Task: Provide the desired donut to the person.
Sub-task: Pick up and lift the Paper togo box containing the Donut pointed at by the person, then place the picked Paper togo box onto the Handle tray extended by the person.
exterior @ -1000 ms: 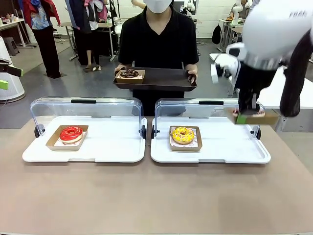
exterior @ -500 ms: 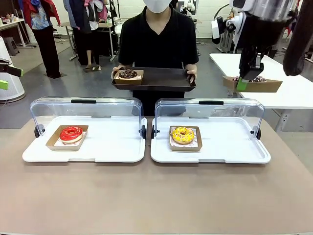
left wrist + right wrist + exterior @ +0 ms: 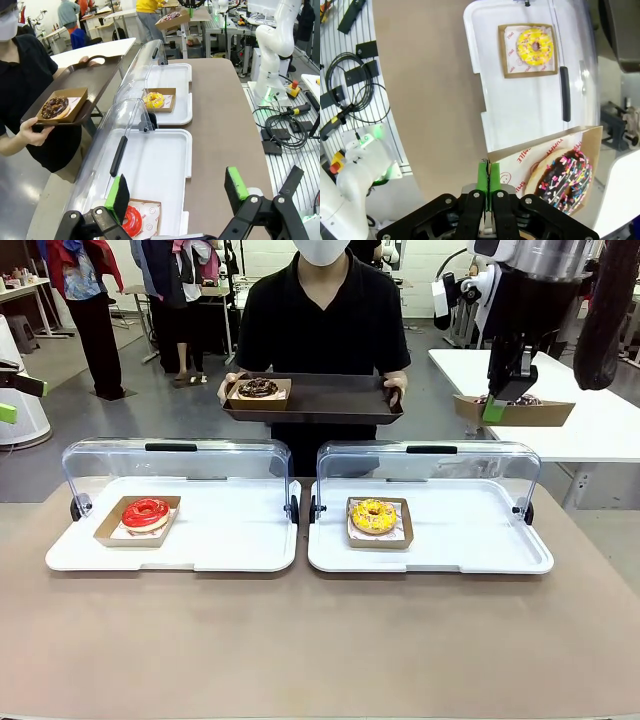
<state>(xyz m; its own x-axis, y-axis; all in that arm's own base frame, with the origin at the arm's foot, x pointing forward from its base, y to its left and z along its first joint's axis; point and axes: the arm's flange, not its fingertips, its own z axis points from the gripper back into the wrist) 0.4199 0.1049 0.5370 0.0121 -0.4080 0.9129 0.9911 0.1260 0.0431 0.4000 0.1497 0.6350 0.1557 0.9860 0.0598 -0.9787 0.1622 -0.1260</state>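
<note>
Holding a brown cardboard box (image 3: 535, 415) by its rim, the right gripper (image 3: 494, 410) is clenched on it, raised beyond the right clear-lidded white case (image 3: 440, 545). In the box lies a chocolate donut with coloured sprinkles (image 3: 567, 181). The person in a black T-shirt (image 3: 322, 325) holds a dark rectangular tray (image 3: 335, 398) (another boxed chocolate donut sits on it). The left gripper (image 3: 177, 187) is spread wide, grasping nothing.

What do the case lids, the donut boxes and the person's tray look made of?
Lids: clear glossy plastic; see-through, with glare.
Boxes: brown matte cardboard, going by the thin folded walls.
Tray: dark and matte, probably plastic; the look leaves it open.
</note>
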